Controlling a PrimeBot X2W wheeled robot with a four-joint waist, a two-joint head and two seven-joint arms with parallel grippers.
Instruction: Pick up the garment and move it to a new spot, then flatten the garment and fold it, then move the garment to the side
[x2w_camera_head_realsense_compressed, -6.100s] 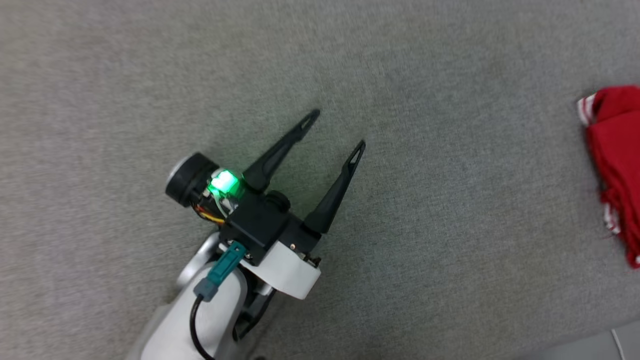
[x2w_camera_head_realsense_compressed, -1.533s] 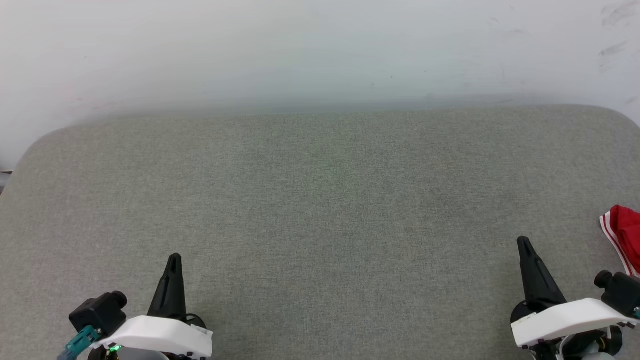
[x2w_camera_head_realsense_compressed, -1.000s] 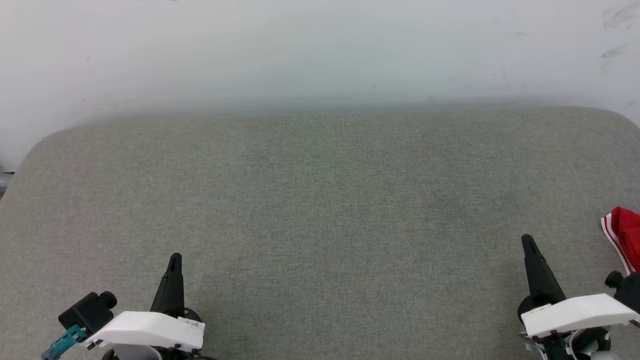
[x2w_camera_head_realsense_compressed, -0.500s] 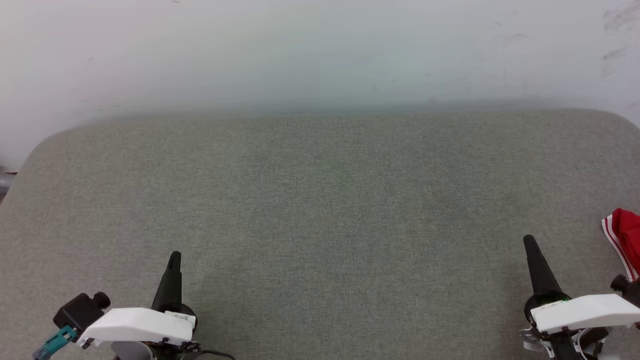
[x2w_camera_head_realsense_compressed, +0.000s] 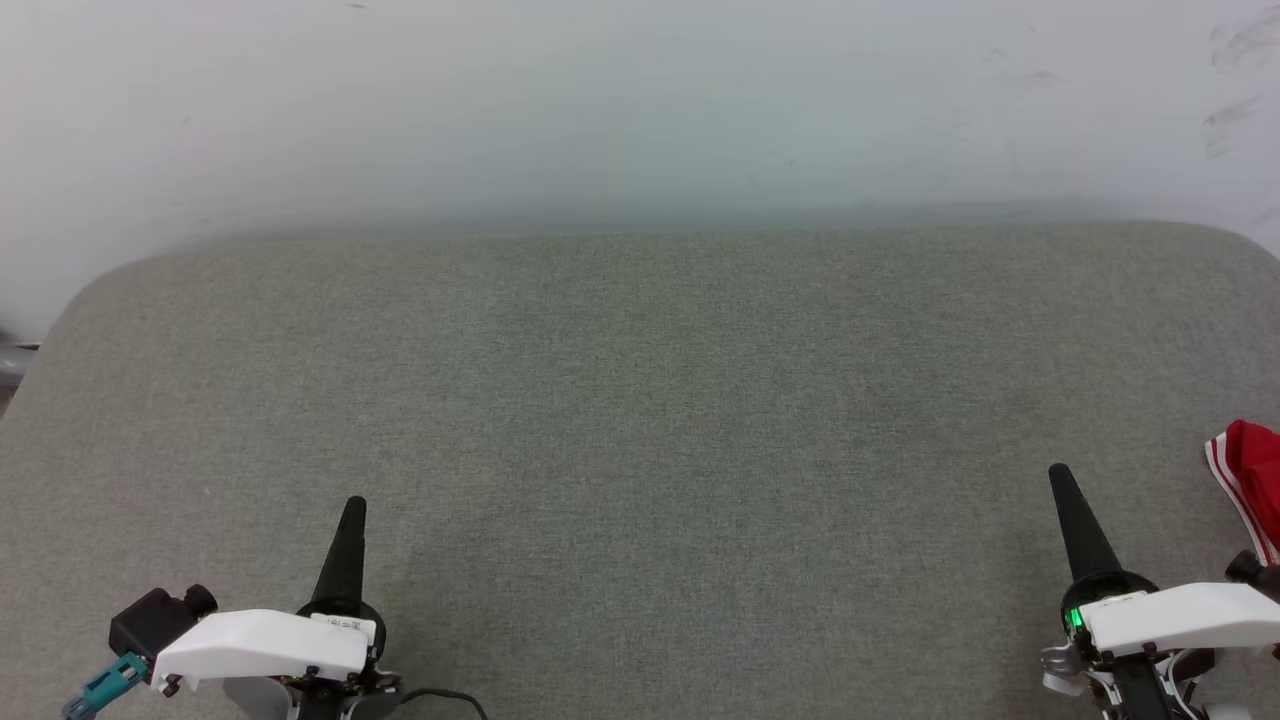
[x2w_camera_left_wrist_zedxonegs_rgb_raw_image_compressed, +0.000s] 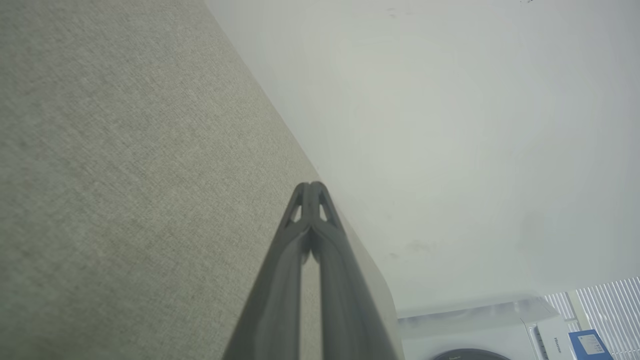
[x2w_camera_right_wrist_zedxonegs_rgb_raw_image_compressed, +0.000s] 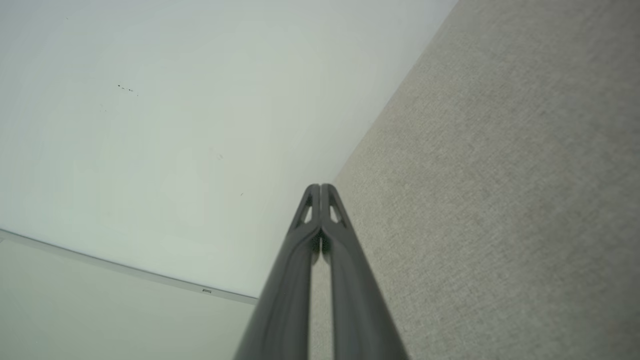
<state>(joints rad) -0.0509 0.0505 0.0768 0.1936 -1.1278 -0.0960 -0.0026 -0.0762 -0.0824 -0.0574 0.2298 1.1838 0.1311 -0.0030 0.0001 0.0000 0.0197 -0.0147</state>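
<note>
Head camera: your garment (x2w_camera_head_realsense_compressed: 1245, 478) lies at the far right edge of the surface (x2w_camera_head_realsense_compressed: 640, 400), just beyond the right hand (x2w_camera_head_realsense_compressed: 1058, 476); the left hand (x2w_camera_head_realsense_compressed: 352, 506) is well apart. Only a red, stripe-trimmed corner shows, so it could be folded and set aside or waiting for pickup. Wrist cameras: both hands are closed, empty.

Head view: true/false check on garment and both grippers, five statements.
1. The garment lies at the far right of the grey surface. True.
2. The right gripper is shut on the garment. False: shut, but empty and apart from it.
3. The left gripper is open. False: its fingers are together.
4. Both grippers point toward the wall. True.
5. The garment lies mid-surface. False: it is at the right edge.
</note>
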